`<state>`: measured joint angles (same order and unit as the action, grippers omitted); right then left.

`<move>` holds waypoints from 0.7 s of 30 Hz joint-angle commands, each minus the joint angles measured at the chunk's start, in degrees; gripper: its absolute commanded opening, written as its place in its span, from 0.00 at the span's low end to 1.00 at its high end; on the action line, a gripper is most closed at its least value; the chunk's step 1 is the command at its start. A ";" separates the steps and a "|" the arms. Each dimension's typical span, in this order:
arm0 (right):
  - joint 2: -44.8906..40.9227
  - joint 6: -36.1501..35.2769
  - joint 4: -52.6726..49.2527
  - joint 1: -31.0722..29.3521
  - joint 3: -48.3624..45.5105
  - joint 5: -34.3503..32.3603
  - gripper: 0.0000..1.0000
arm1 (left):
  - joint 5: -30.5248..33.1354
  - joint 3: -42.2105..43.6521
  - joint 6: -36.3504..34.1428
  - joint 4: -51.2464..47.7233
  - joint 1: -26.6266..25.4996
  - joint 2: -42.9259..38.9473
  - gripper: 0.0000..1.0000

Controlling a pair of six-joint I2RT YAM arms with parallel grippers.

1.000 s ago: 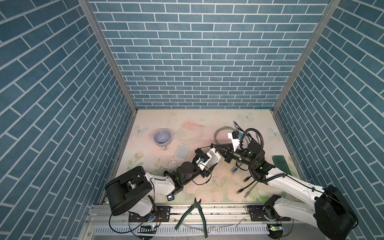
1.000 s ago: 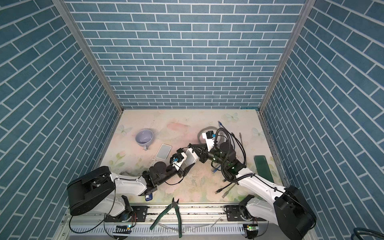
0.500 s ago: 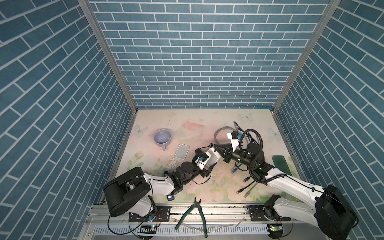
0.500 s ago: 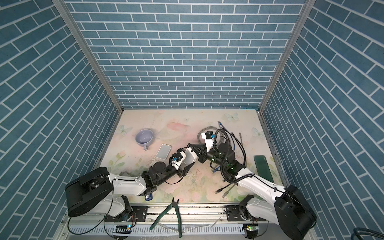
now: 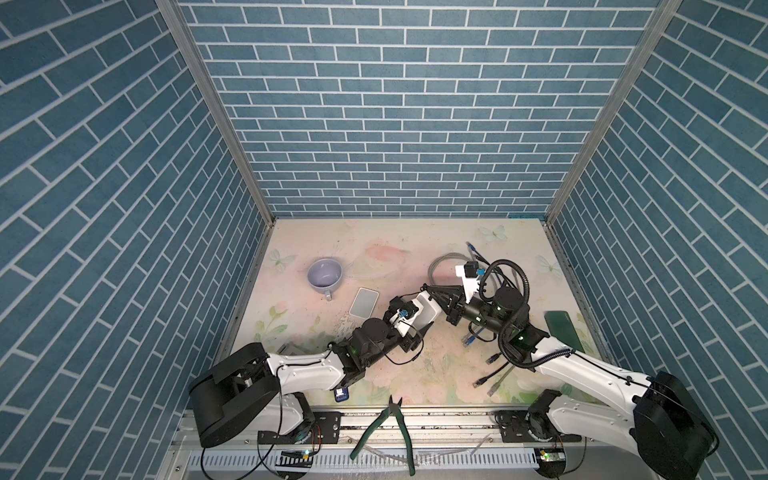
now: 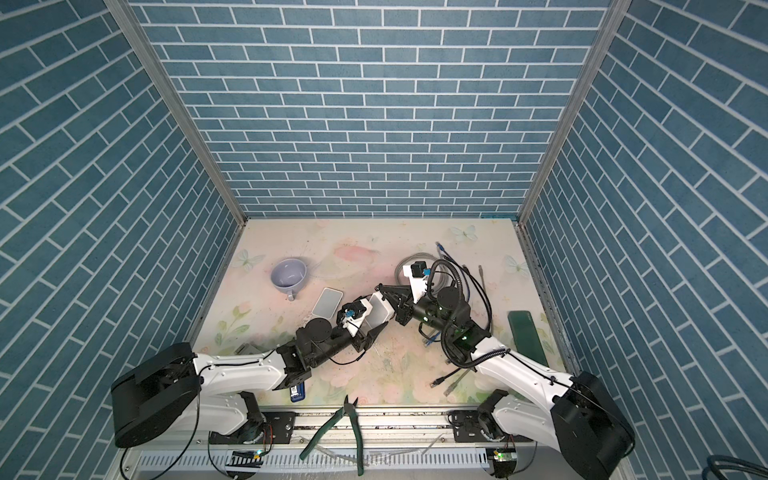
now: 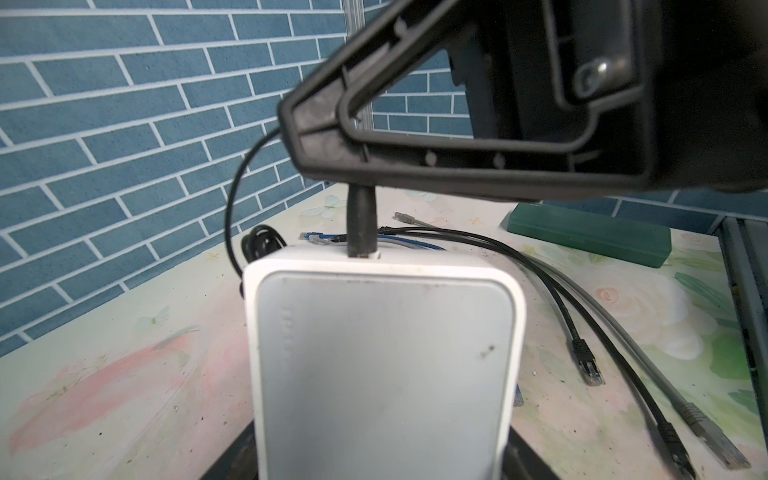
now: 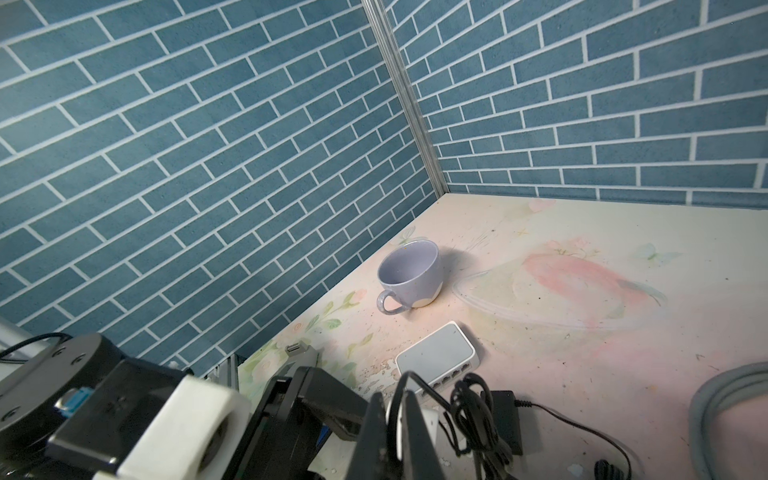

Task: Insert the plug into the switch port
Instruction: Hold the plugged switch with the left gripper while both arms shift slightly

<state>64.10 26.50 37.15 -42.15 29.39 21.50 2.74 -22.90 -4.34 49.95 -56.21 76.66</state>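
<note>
In both top views my left gripper (image 5: 422,314) (image 6: 374,314) is shut on a white switch (image 5: 428,309) (image 6: 380,311), held off the table with its jaws on its two long sides. My right gripper (image 5: 425,286) (image 6: 379,286) is shut on a black plug (image 7: 360,220). In the left wrist view the plug stands in the port (image 7: 365,254) on the switch's (image 7: 382,365) far edge. Its thin black cord (image 7: 232,199) loops away behind the switch. In the right wrist view the cord runs between the shut fingers (image 8: 415,432).
A second white switch (image 5: 363,302) lies flat on the table near a lilac cup (image 5: 324,274). A black power adapter (image 8: 505,419), a grey cable coil (image 5: 440,266) and loose network cables (image 5: 490,374) lie around my right arm. A green case (image 5: 563,330) lies right; pliers (image 5: 392,424) rest on the front rail.
</note>
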 commanded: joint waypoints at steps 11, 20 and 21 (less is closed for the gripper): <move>6.72 -1.02 -9.74 -3.15 -0.43 2.08 0.00 | -4.86 -7.90 -4.12 19.95 -0.11 -2.28 0.43; 8.62 -0.57 -8.69 -4.59 -1.11 1.08 0.00 | -3.73 -8.68 -4.32 25.81 0.13 -1.32 0.43; 8.81 -0.57 -8.73 -4.74 -1.17 0.84 0.00 | -3.67 -8.90 -4.30 25.82 0.14 -1.34 0.43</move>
<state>68.71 26.50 42.26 -43.88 30.94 17.96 4.56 -23.99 -5.82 52.51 -54.92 77.60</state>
